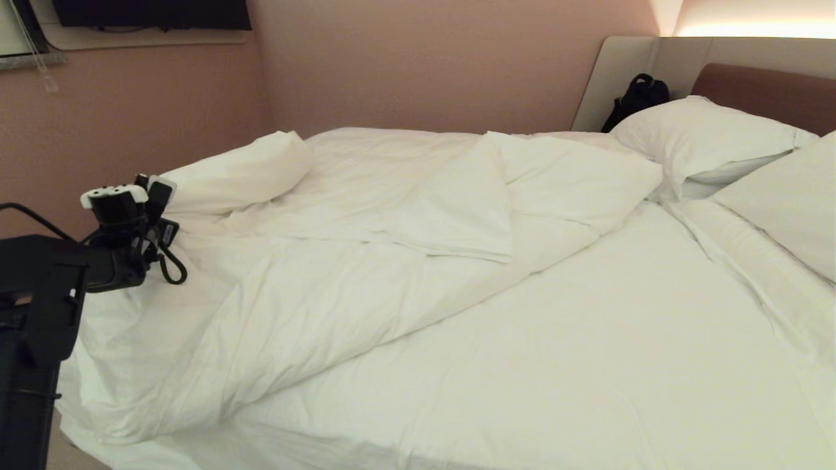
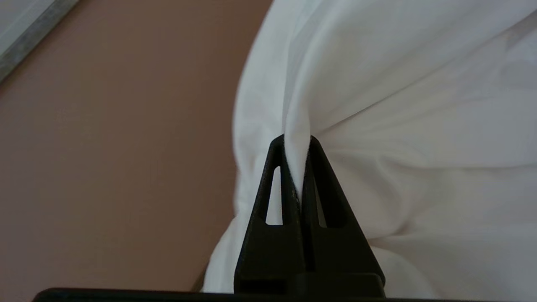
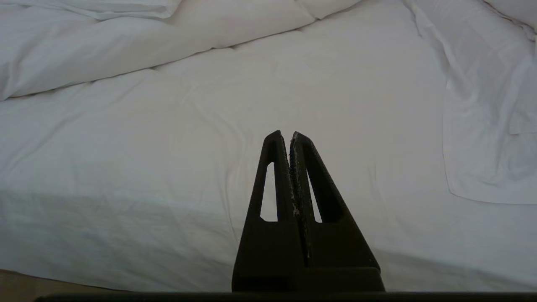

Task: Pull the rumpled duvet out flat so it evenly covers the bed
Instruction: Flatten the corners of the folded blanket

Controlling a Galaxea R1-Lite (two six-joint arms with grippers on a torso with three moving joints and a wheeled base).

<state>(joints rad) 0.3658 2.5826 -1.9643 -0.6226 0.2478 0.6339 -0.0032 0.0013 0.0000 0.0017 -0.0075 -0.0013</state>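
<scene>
White cloth is filling most of the scene: the duvet (image 1: 366, 261) is lying bunched and folded across the far and left part of the bed (image 1: 588, 365), with one flap doubled back near the middle and the near right stretch of mattress sheet (image 1: 620, 339) showing bare. Two pillows (image 1: 712, 140) are resting at the headboard (image 1: 764, 91) on the right, and a black bag (image 1: 637, 98) is leaning in the corner behind them.

At the bed's left edge the left gripper (image 2: 297, 144) is pinching a fold of the duvet between its black fingers (image 2: 275, 184), its jaws pressed together with the cloth gathered into creases that are fanning out from the grip. The pink wall (image 2: 117, 151) is showing just beside it.

Over the near side, the right gripper (image 3: 287, 136) is hanging above the bare sheet with its fingertips meeting, gripping nothing.
</scene>
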